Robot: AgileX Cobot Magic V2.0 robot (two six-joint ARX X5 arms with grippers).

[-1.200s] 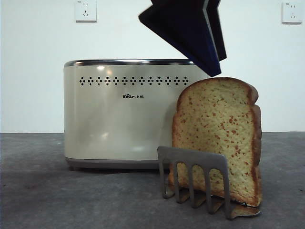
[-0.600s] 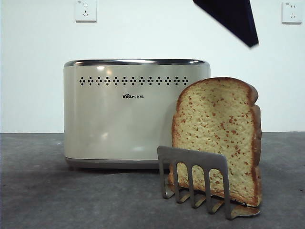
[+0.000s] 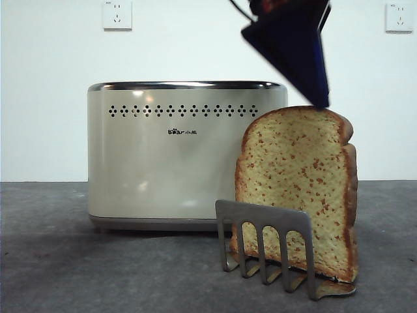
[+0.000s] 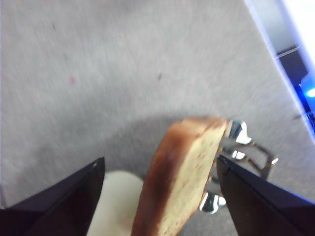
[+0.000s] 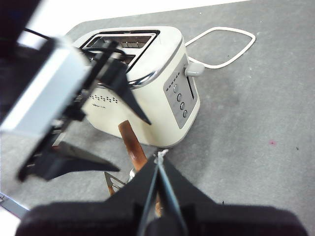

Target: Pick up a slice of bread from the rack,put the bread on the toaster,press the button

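Observation:
The slice of bread [image 3: 296, 189] stands upright in the steel rack [image 3: 267, 225], just right of the cream toaster [image 3: 186, 153]. My left gripper [image 3: 316, 91] comes down from above, its tip just over the bread's rounded top. In the left wrist view it [image 4: 160, 161] is open, one jaw on each side of the bread [image 4: 182, 177] without touching it. The right wrist view shows the toaster [image 5: 147, 83] from above, with the button [image 5: 194, 69] sticking out of its narrow side. My right gripper [image 5: 157, 157] is shut, empty, and held high away from the things.
A white cable [image 5: 224, 46] loops on the grey table [image 3: 65, 261] behind the toaster. Several small round knobs [image 5: 180, 101] line the toaster's narrow side. Wall sockets [image 3: 117, 14] sit on the white wall.
The left gripper rose up and to the right half a second ago. It has now come back down, and its tip hangs just over the bread's top. Bread, rack and toaster have not moved.

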